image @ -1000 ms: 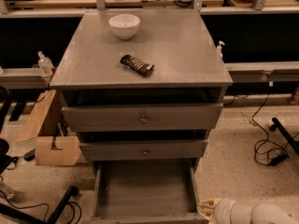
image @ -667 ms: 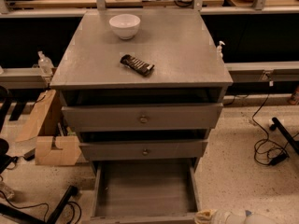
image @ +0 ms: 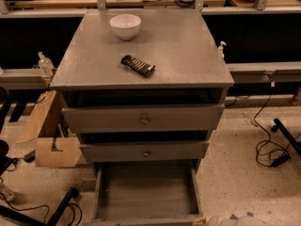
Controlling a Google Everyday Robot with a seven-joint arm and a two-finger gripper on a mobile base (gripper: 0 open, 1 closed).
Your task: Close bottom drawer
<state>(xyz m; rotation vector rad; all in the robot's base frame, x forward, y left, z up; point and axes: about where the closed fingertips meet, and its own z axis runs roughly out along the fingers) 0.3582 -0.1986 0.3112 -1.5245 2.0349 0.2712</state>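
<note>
The bottom drawer (image: 146, 192) of the grey cabinet is pulled far out toward me. Its grey plank-like inside is empty, and its front panel and knob lie at the frame's lower edge, mostly cut off. My gripper (image: 211, 220) shows only as a pale tip at the bottom edge, just right of the drawer's front right corner. The white arm (image: 249, 221) trails to the right behind it. The gripper holds nothing that I can see.
The medium drawer (image: 145, 150) and the wide top drawer (image: 143, 118) stand slightly out. A white bowl (image: 125, 26) and a dark snack bar (image: 138, 65) lie on the cabinet top. Cardboard boxes (image: 51, 147) stand to the left. Cables (image: 270, 149) lie on the floor to the right.
The white arm has sunk lower at the bottom right, so less of it shows. The drawers, bowl and bar have not moved.
</note>
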